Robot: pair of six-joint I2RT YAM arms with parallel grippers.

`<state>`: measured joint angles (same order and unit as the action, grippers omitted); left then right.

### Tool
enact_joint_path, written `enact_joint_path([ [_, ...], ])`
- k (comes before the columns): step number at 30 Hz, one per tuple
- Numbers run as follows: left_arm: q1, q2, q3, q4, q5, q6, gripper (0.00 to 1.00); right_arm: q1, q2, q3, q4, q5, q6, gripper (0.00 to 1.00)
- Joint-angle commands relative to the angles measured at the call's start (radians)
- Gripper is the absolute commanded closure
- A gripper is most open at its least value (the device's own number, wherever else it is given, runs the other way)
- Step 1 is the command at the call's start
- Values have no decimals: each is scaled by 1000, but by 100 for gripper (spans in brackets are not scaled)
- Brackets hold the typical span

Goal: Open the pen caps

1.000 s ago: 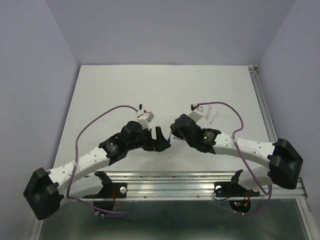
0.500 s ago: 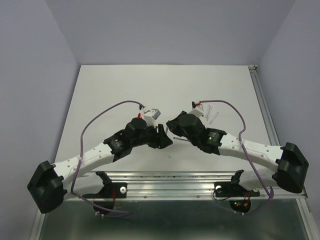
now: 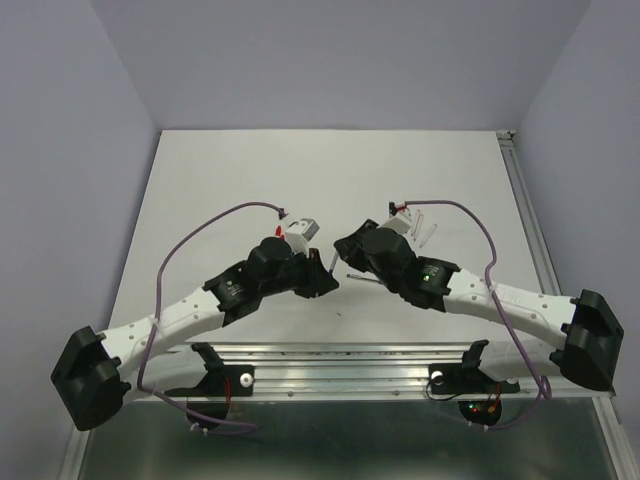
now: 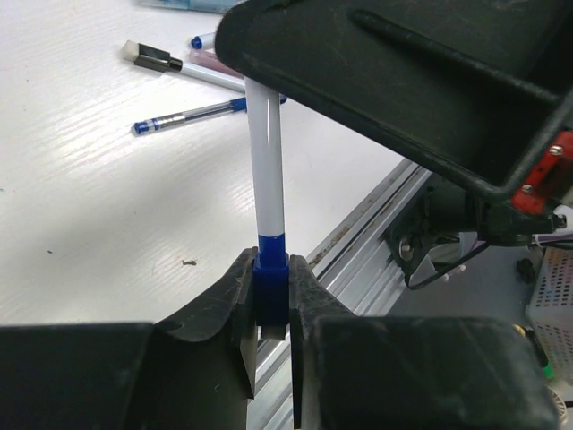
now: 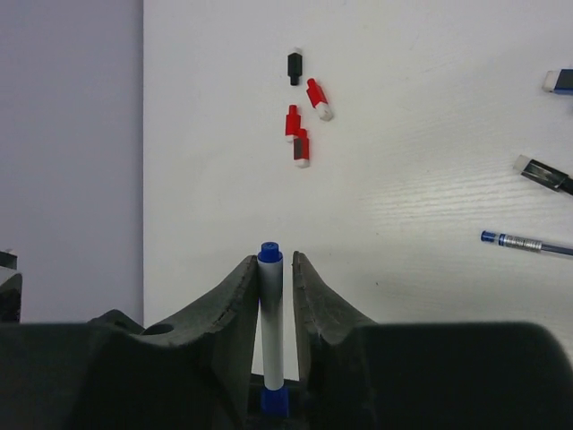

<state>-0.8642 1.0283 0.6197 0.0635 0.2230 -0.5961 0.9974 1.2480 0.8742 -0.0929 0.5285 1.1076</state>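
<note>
A white-barrelled pen (image 4: 266, 161) spans the gap between both grippers above the table. My left gripper (image 4: 271, 269) is shut on its blue pen cap (image 4: 271, 288). In the right wrist view the same barrel (image 5: 271, 322) lies between the fingers of my right gripper (image 5: 271, 260). It rests against the left finger, and a thin gap shows at the right finger. A blue end plug (image 5: 270, 252) tops the barrel. From above, the left gripper (image 3: 322, 272) and the right gripper (image 3: 345, 247) meet at the table's middle.
Loose caps lie on the table: a black one (image 5: 294, 65) and three red ones (image 5: 318, 98), (image 5: 293, 123), (image 5: 302, 148). Uncapped pens (image 5: 528, 244), (image 4: 188, 115) lie nearby, with white barrels (image 3: 425, 228) behind the right arm. The metal rail (image 3: 400, 355) runs along the near edge.
My left gripper has closed from wide open onto the blue cap. The right gripper's jaws have eased slightly off the barrel. Both arms shifted a little.
</note>
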Motion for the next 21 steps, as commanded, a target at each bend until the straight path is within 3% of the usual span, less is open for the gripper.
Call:
enact_joint_path([
  [1,-22,-62,12,55,24,12,100,3,-18,-7,54,1,0,72],
  [3,-22,-57,17,55,9,5,100,1,-15,-29,91,-60,-18,66],
  [7,-22,-36,25,55,1,-2,100,3,5,-40,145,-136,-8,64],
  [12,-22,-22,28,56,-22,-22,100,3,22,-37,150,-139,-2,90],
  [18,-22,-74,-14,105,-19,-37,100,-2,44,-9,97,-18,-6,99],
  [21,-24,-115,-60,104,-14,-68,100,-130,45,31,33,-5,-70,99],
])
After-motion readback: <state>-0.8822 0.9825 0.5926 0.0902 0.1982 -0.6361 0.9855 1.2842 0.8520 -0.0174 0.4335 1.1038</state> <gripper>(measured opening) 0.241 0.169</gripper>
